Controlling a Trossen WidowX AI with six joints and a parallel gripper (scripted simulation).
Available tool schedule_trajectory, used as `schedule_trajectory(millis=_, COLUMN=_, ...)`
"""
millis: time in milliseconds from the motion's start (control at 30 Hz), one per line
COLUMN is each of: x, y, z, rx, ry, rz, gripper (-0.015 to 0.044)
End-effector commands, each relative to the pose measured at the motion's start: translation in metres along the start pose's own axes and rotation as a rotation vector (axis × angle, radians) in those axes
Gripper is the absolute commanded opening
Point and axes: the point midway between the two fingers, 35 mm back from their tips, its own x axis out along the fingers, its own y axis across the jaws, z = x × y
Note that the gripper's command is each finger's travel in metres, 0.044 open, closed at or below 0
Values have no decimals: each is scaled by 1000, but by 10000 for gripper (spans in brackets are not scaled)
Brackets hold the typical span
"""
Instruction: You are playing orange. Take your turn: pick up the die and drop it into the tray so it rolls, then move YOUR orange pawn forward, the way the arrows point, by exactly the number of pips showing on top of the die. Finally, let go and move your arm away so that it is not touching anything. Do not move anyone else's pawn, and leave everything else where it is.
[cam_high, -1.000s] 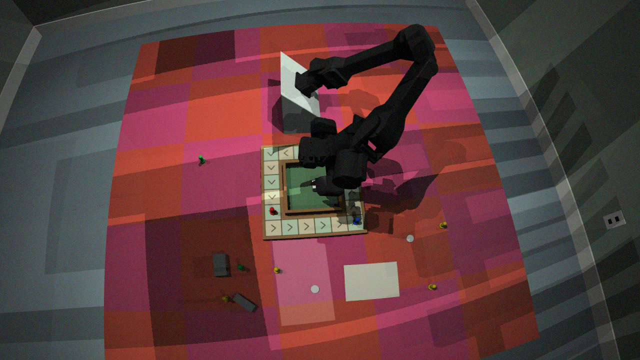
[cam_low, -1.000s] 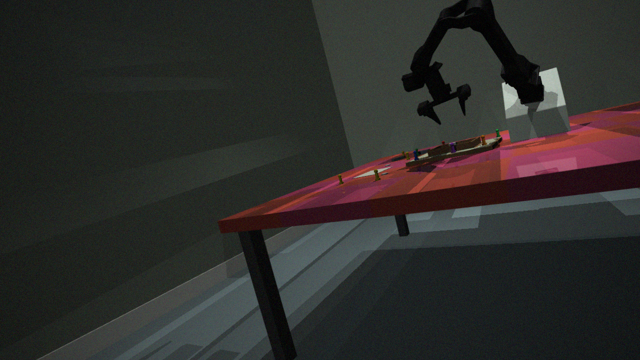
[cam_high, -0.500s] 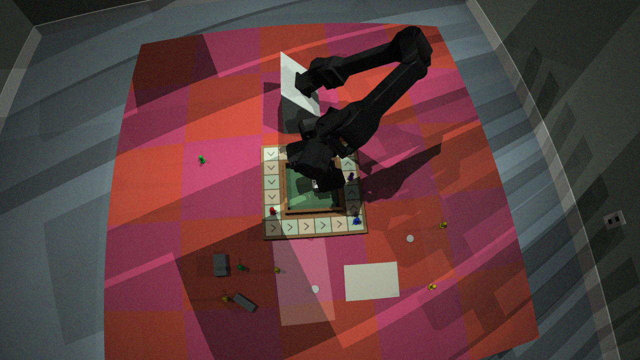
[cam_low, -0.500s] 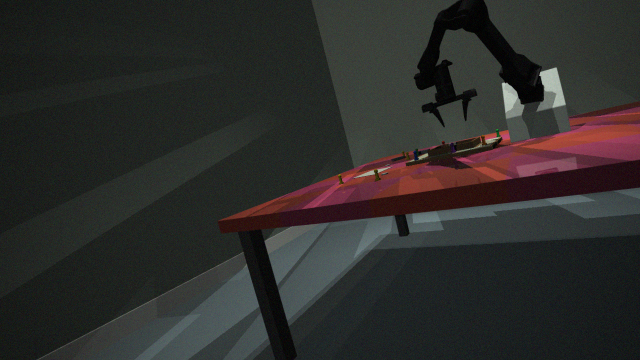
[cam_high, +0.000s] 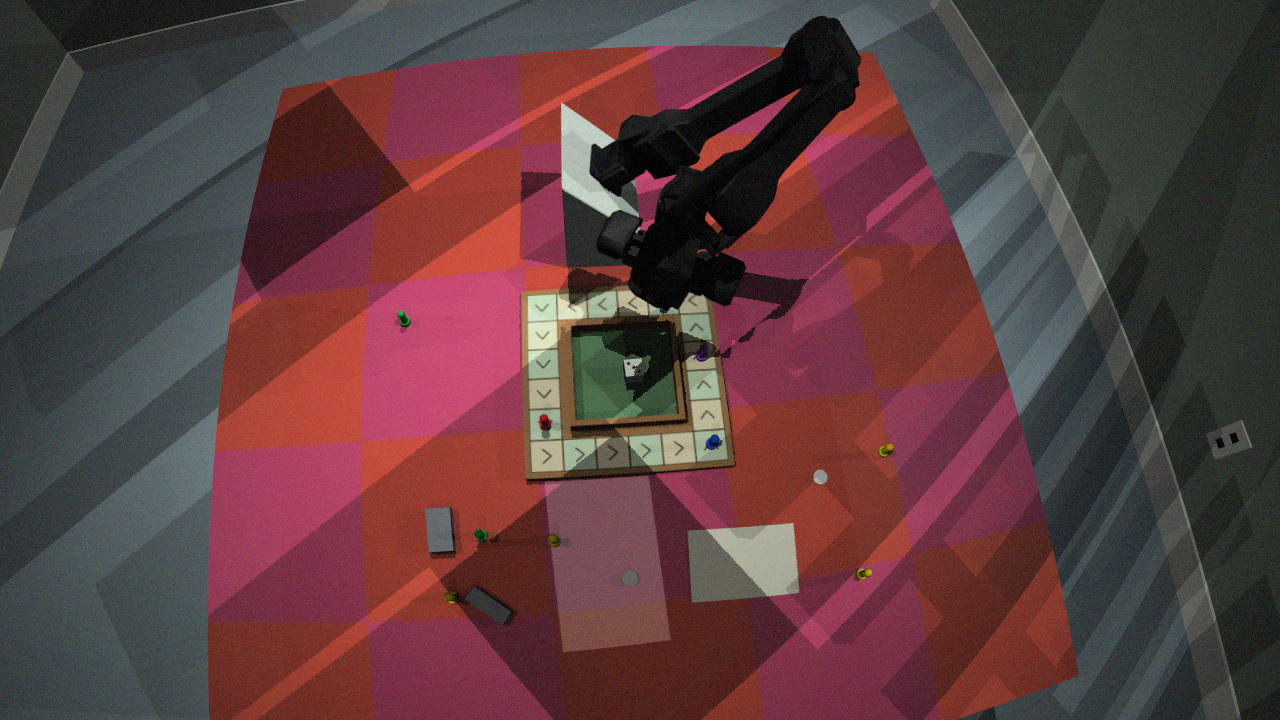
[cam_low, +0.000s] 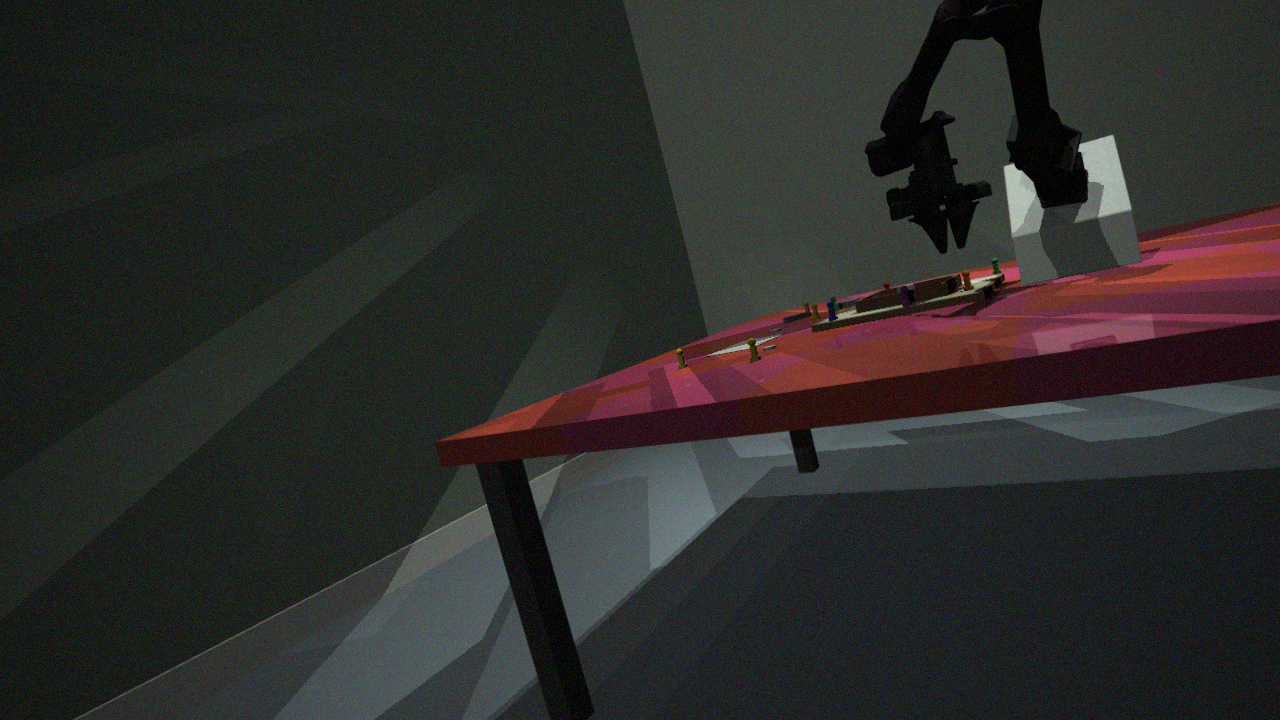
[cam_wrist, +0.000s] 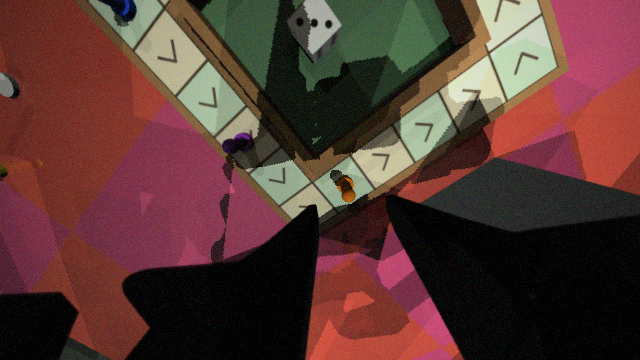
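My gripper (cam_wrist: 350, 205) hangs half open and empty, high above the board. The orange pawn (cam_wrist: 345, 187) stands just ahead of my fingertips on its square. It looks small, light, rigid and tippy, so I'd pinch its round head squarely.

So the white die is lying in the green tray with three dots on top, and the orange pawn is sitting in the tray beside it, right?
Not quite. The die does lie in the green tray showing three pips, but the orange pawn is not in the tray. The wrist view shows it standing outside, on an arrow square of the track near the board's corner.
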Motion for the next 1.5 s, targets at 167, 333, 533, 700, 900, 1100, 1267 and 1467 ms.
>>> schedule_trajectory(millis=167, x=6, y=-3, z=-13, rx=-123, ry=4, rz=14, gripper=200)
schedule_trajectory(millis=333, x=13, y=-3, z=-13, rx=-123, ry=3, rz=14, gripper=200)
schedule_trajectory(millis=533, x=22, y=-3, z=-13, rx=-123, ry=4, rz=14, gripper=200)
schedule_trajectory(millis=700, x=30, y=-3, z=-12, rx=-123, ry=3, rz=12, gripper=200)
schedule_trajectory(millis=900, x=39, y=-3, z=-12, rx=-123, ry=2, rz=12, gripper=200)
schedule_trajectory(millis=1100, x=49, y=-3, z=-12, rx=-123, ry=2, rz=12, gripper=200)
schedule_trajectory(millis=1267, x=57, y=-2, z=-13, rx=-123, ry=4, rz=15, gripper=200)
schedule_trajectory(millis=1467, x=62, y=-2, z=-14, rx=-123, ry=5, rz=17, gripper=174)
